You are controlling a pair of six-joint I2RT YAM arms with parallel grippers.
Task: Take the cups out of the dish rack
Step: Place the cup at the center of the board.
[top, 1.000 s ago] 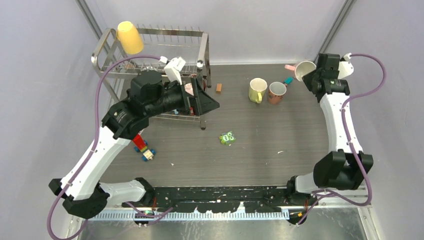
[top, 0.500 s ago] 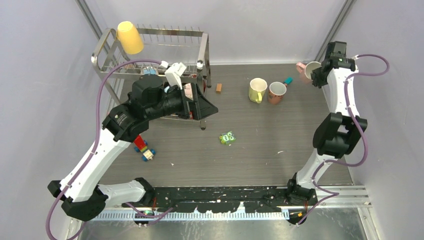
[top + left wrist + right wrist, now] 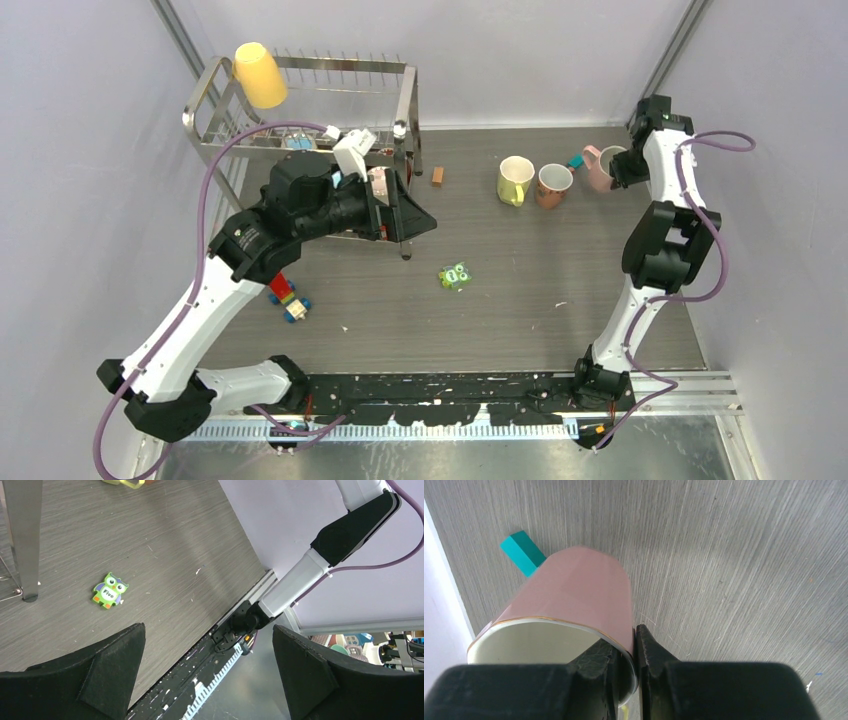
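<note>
At the upper right of the top view, the right jaws pinch the rim of a tilted pink cup (image 3: pixel 597 168). At the upper left, the left jaws stand apart by the rack (image 3: pixel 340 64), where a yellow cup (image 3: pixel 260 78) sits upside down.

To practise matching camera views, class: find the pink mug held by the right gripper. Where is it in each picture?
Top external: pink mug upper right, near the back wall.
Left wrist: not in it.
Right wrist: left of centre, rim pinched by the right gripper.
Shared landmark: teal block beside the mug, in the top and right wrist views.
</note>
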